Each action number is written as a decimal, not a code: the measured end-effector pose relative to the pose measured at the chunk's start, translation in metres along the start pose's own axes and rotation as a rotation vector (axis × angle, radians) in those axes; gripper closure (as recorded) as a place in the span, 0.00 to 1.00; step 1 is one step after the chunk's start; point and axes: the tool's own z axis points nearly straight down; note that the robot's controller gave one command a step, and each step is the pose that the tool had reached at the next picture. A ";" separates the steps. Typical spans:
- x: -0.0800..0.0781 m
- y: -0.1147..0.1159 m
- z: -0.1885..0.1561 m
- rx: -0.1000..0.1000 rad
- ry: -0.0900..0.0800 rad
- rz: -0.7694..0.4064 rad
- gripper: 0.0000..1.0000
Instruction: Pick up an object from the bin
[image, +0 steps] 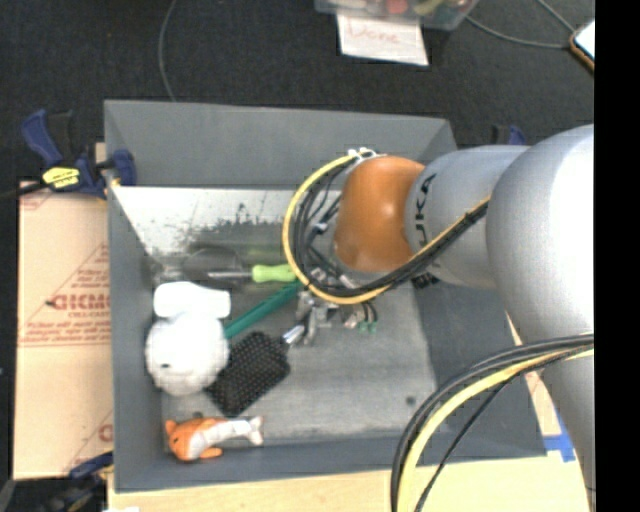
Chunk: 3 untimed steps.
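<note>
The pincer (318, 322) hangs low at the middle of the frame, under the arm's orange cover; whether it is open or closed, or has hold of anything, I cannot tell. Nearest it is a black brush (250, 372), lying just left and below, its narrow end pointing up toward the pincer. A dark green stick (255, 310) lies just above the brush, with a white plush (185, 345) further left. The brush looks light and stiff, but its bristled head would likely give poor purchase. The narrow end, gripped across its width, seems the better hold.
</note>
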 end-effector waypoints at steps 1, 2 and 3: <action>0.003 -0.001 -0.028 0.000 0.011 0.000 1.00; 0.000 -0.001 -0.064 0.000 0.002 0.000 1.00; 0.000 -0.001 -0.096 0.000 0.006 -0.001 1.00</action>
